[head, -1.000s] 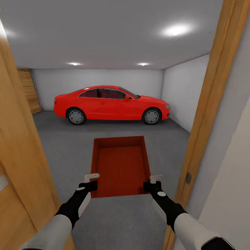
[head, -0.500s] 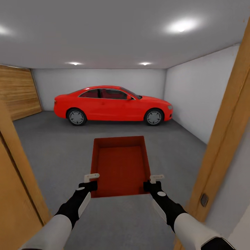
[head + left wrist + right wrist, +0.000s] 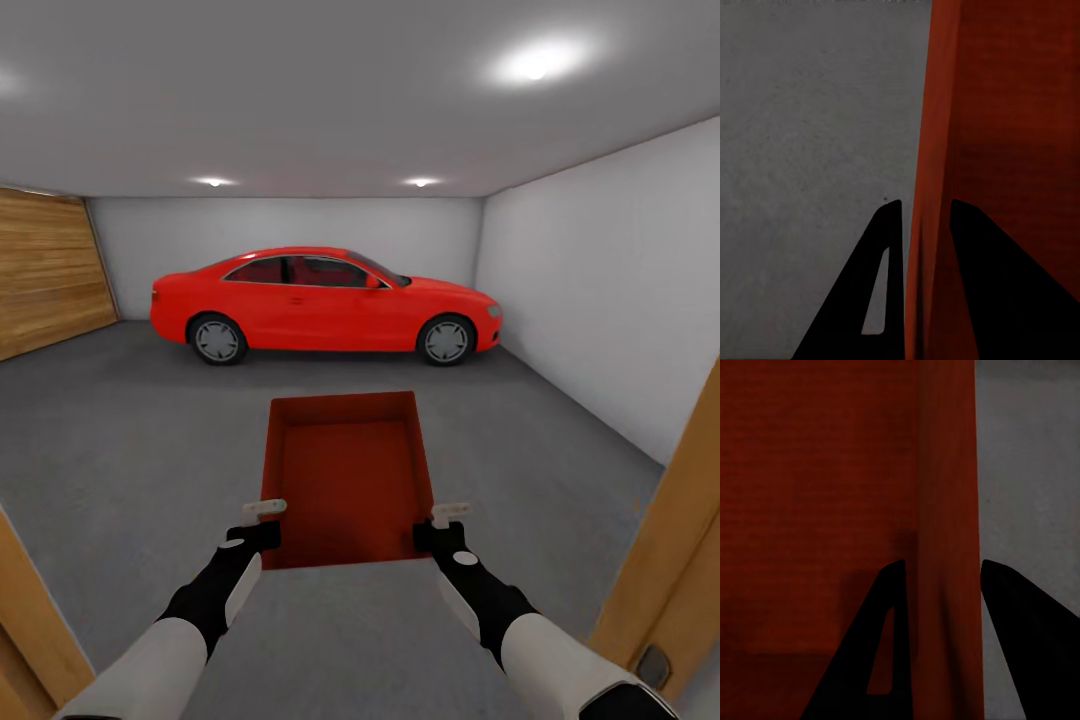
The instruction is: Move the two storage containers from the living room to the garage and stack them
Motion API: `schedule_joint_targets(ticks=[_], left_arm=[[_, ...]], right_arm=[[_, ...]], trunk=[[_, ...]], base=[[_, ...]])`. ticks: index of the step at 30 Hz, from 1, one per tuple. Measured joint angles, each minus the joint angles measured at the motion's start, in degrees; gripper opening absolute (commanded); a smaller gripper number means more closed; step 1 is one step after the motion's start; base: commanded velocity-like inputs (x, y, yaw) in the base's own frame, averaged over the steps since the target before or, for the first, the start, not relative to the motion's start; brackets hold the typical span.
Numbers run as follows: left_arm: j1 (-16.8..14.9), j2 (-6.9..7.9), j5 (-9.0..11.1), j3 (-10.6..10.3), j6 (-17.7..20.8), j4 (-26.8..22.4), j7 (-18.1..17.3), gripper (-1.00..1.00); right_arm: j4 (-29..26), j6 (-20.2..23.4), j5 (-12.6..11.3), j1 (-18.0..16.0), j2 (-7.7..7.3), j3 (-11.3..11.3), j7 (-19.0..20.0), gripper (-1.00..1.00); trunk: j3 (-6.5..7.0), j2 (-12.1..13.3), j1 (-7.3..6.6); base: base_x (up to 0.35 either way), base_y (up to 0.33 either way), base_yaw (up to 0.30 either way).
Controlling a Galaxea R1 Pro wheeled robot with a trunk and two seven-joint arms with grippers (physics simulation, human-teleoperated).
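Container (image 3: 348, 480) wall between fingers (image 3: 886, 247), both sides

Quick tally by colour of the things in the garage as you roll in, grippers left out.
Red: 2, the storage container held at both side walls, and the car.
Wood-brown: 1, the panel door on the left wall.
Total: 3.

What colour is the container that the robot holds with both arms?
The container is orange-red, plain inside and out. The head view shows it best.
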Motion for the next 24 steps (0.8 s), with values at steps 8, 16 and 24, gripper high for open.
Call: schedule_joint_targets(ticks=[8, 16, 24], left_arm=[[0.0, -0.03, 0.0, 0.1, 0.0, 0.0, 0.0, -1.00], [0.0, 0.01, 0.1, 0.0, 0.0, 0.0, 0.0, -1.00], [0.0, 0.01, 0.0, 0.0, 0.0, 0.0, 0.0, -1.00]], right_arm=[[-0.1, 0.1, 0.0, 0.0, -0.04, 0.0, 0.0, -1.00], [-0.2, 0.2, 0.0, 0.0, -0.02, 0.0, 0.0, -1.00], [0.1, -0.1, -0.1, 0.0, 0.00, 0.1, 0.0, -1.00]], trunk=[[0.00, 0.0, 0.00], [0.00, 0.0, 0.00], [0.00, 0.0, 0.00]], base=[[0.319, 0.000, 0.049], [0.319, 0.000, 0.020], [0.319, 0.000, 0.054]])
